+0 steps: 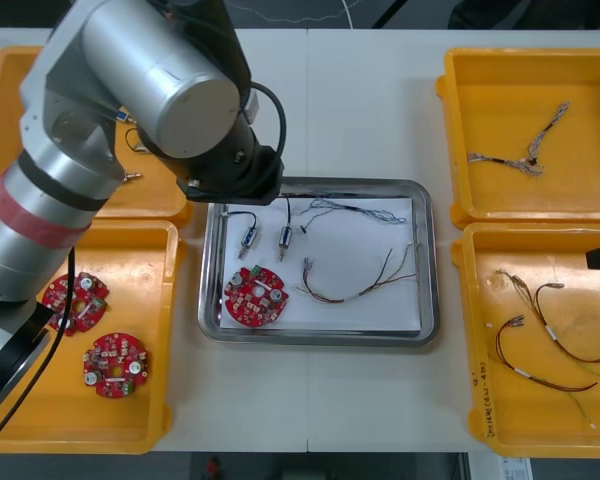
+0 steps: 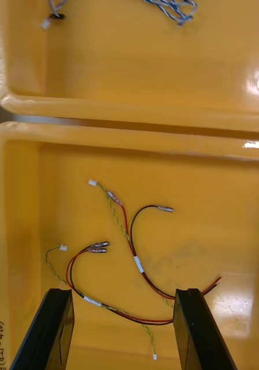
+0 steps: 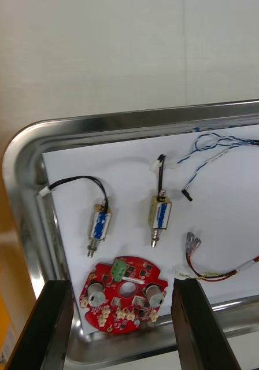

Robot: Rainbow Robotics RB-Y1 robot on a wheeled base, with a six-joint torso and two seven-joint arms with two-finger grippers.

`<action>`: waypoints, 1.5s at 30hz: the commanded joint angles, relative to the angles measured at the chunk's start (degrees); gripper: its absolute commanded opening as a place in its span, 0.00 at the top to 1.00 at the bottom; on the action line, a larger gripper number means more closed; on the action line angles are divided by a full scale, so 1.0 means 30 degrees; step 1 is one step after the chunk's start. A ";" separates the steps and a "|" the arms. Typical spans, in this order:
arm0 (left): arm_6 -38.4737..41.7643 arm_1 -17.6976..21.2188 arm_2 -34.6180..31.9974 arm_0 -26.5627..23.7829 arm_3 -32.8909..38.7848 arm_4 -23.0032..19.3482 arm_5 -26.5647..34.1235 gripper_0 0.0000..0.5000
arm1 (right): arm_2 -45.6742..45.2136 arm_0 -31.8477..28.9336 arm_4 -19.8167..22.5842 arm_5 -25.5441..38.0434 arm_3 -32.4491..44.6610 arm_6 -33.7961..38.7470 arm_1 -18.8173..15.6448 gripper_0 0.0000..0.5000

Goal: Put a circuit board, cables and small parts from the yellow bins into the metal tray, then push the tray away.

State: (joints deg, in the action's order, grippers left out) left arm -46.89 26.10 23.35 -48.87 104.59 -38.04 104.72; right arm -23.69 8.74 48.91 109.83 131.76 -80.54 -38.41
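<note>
The left gripper (image 3: 121,284) hangs wide open and empty over the far-left part of the metal tray (image 1: 430,270), where the circuit board (image 1: 256,296), two small metal parts (image 3: 99,224), a blue and white cable (image 1: 355,208) and a red and yellow cable (image 1: 360,290) lie on the white inside. Loading looks complete, so the push seems due: set the fingers low against the tray's near rim around its middle and press slowly, so it slides straight across the desk (image 1: 360,100) without turning. The right gripper (image 2: 122,292) waits open and empty over the near right yellow bin (image 1: 470,330)
</note>
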 commanded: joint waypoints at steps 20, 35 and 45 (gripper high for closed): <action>0.0571 0.5510 -0.8546 0.7854 0.8292 -0.3609 0.1760 0.00 | 0.9480 0.6490 0.4322 0.0057 0.2250 -0.1133 -0.1551 0.00; -0.0425 0.7414 -1.2062 1.2073 1.0020 -0.5719 0.1760 0.00 | 1.8738 1.1148 0.1656 -0.0721 0.0200 -0.2950 0.1144 0.00; -0.2037 0.8732 -1.3497 1.4123 0.9932 -0.6100 0.1760 0.00 | 2.3191 1.2203 -0.1830 -0.2596 -0.1763 -0.5704 0.3019 0.00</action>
State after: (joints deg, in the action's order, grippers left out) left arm -47.26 48.79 -14.64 -9.33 132.94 -55.53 109.64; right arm 42.05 43.01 45.12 103.78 127.24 -97.32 -31.71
